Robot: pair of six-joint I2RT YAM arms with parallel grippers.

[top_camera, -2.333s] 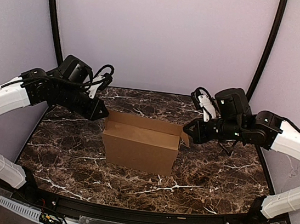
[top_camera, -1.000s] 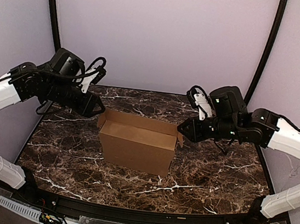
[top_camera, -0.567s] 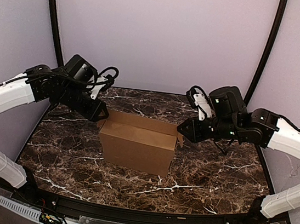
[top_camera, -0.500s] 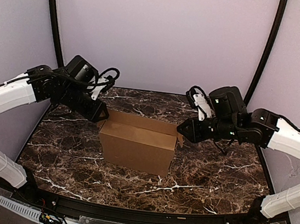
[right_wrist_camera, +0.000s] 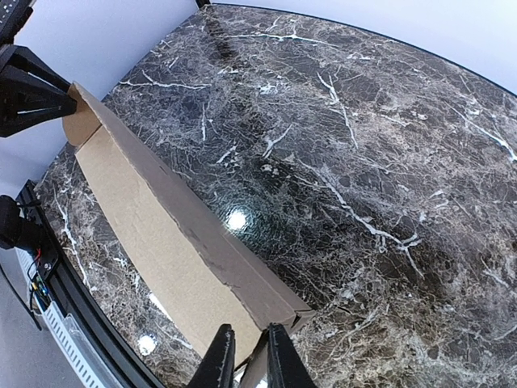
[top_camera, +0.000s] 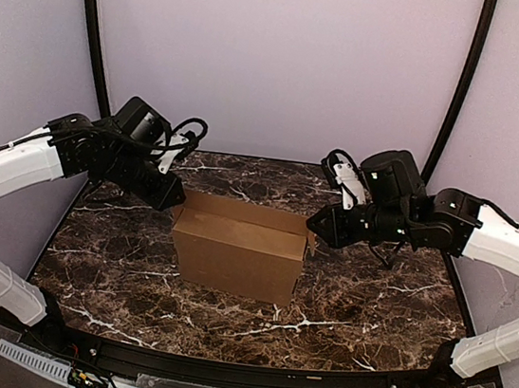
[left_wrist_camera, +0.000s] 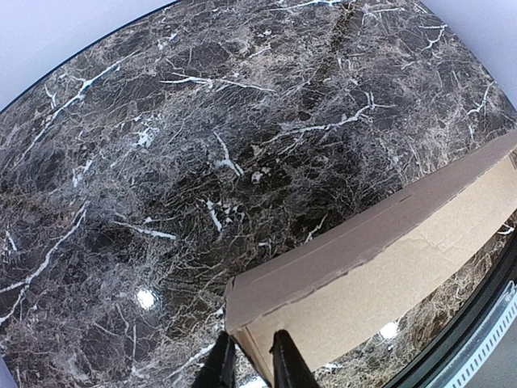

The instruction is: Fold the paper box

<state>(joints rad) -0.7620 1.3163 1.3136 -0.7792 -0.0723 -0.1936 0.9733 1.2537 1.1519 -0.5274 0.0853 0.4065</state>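
The paper box (top_camera: 237, 253) is plain brown cardboard and stands mid-table, its long front wall toward the near edge and its top open. My left gripper (top_camera: 175, 200) is at the box's back-left corner. In the left wrist view its two narrow fingers (left_wrist_camera: 249, 365) straddle the edge of the box's (left_wrist_camera: 388, 267) left end panel, slightly open. My right gripper (top_camera: 311, 228) is at the right end. In the right wrist view it (right_wrist_camera: 246, 360) pinches the right end flap of the box (right_wrist_camera: 153, 218) between its jaws.
The dark marble table (top_camera: 369, 304) runs around the box on all sides. A black rail (top_camera: 236, 373) with a white cable strip borders the near edge. Lilac walls and two black curved posts (top_camera: 91, 19) close the back and sides.
The left arm swung in toward the box's left end, and its jaws opened slightly. The left flap that stuck out is still in view beside that gripper. The right gripper barely moved.
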